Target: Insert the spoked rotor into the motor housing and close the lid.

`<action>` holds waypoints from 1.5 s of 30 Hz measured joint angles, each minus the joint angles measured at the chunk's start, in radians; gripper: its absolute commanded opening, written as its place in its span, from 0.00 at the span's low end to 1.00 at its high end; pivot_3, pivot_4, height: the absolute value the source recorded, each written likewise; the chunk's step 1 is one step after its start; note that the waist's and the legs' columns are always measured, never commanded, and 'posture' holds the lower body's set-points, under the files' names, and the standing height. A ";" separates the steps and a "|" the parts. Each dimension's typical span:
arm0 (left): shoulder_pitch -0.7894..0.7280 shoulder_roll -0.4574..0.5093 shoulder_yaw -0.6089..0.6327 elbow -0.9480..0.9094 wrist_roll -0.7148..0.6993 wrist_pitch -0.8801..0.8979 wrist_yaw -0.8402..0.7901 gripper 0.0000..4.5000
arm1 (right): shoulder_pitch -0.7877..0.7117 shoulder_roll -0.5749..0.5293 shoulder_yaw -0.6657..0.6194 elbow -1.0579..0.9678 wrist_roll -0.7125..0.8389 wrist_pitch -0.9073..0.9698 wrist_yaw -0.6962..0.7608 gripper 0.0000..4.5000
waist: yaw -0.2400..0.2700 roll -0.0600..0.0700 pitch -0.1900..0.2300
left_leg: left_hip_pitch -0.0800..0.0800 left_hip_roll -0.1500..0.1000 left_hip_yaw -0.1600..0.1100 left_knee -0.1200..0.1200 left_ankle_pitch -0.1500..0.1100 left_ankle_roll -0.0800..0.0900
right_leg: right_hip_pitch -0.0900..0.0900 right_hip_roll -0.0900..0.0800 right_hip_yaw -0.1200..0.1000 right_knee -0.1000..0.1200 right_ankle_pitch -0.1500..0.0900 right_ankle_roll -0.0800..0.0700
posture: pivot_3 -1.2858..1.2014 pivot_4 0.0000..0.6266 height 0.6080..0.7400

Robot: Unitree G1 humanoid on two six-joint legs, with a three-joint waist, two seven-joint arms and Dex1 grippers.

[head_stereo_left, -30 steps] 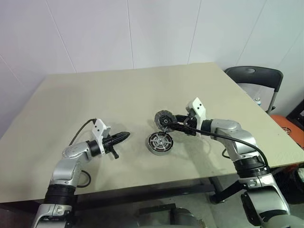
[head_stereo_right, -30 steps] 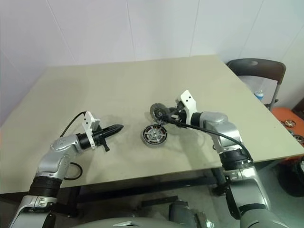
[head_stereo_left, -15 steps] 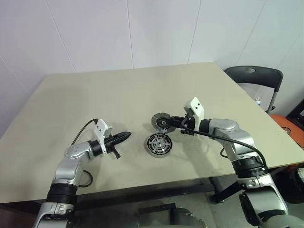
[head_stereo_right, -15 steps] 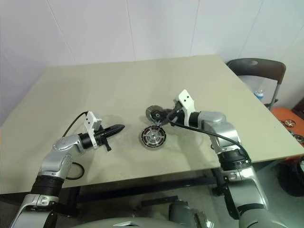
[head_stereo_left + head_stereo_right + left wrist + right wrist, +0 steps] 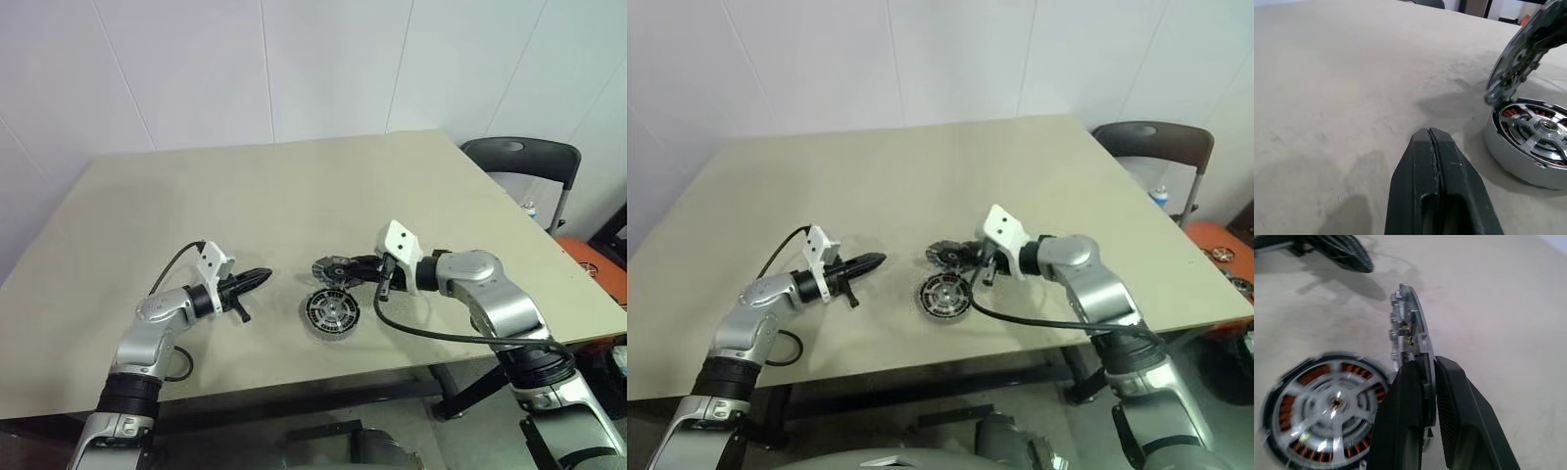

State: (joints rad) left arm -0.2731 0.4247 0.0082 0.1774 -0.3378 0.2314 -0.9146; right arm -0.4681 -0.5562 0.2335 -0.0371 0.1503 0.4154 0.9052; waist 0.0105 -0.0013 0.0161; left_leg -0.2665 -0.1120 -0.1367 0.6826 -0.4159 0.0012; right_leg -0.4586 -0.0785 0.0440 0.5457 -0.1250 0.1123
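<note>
Spoked rotor (image 5: pixel 1409 328): thin rigid metal disc, likely light, slippery; pinched at rim by right gripper (image 5: pixel 1426 377), above motor housing (image 5: pixel 330 313) on surface (image 5: pixel 245 196). Left gripper (image 5: pixel 257 279) closed, empty.

The spoked rotor (image 5: pixel 1410 328) shows edge-on in the right wrist view, so its spoked face is hidden, and its lower rim disappears between the right gripper (image 5: pixel 1429 377) fingers. Beside the rotor, the motor housing (image 5: pixel 1327 406) is blurred, its near rim cut off by the picture's edge. In the left wrist view the housing runs off the side, and the rotor above it is also cut at the corner. From the head views, the rotor's spokes are too small to make out. Well past the housing, the chair (image 5: pixel 524 162) is cut off by the table (image 5: pixel 245 196) edge.
</note>
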 measured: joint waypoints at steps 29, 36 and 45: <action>-0.012 -0.003 -0.025 0.085 0.033 -0.054 -0.011 0.00 | 0.105 -0.118 -0.006 -0.035 -0.032 -0.259 0.109 0.10 | 0.006 -0.002 -0.001 | -0.001 0.000 -0.001 0.000 0.000 -0.001 | 0.001 0.000 -0.001 -0.001 0.001 -0.001 | 0.52 0.00 1.00; -0.021 -0.004 -0.029 0.109 0.046 -0.067 -0.018 0.00 | 0.123 -0.137 0.017 -0.035 -0.008 -0.195 0.199 0.40 | 0.005 -0.002 -0.001 | -0.001 0.000 -0.001 0.000 0.000 0.000 | 0.001 0.000 -0.001 -0.002 0.001 -0.001 | 0.52 0.00 1.00; -0.024 -0.004 -0.032 0.115 0.054 -0.070 -0.020 0.00 | 0.118 -0.126 -0.014 -0.036 0.076 -0.088 0.222 0.71 | 0.004 -0.002 -0.001 | 0.000 0.000 0.000 0.001 0.001 -0.001 | 0.001 0.000 -0.001 0.000 0.001 -0.001 | 0.52 0.00 1.00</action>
State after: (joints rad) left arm -0.2969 0.4208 -0.0240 0.2929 -0.2834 0.1615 -0.9347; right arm -0.3502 -0.6827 0.2200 -0.0727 0.2261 0.3273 1.1276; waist 0.0142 -0.0034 0.0150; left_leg -0.2666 -0.1116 -0.1371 0.6834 -0.4153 0.0004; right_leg -0.4578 -0.0784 0.0434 0.5454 -0.1242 0.1111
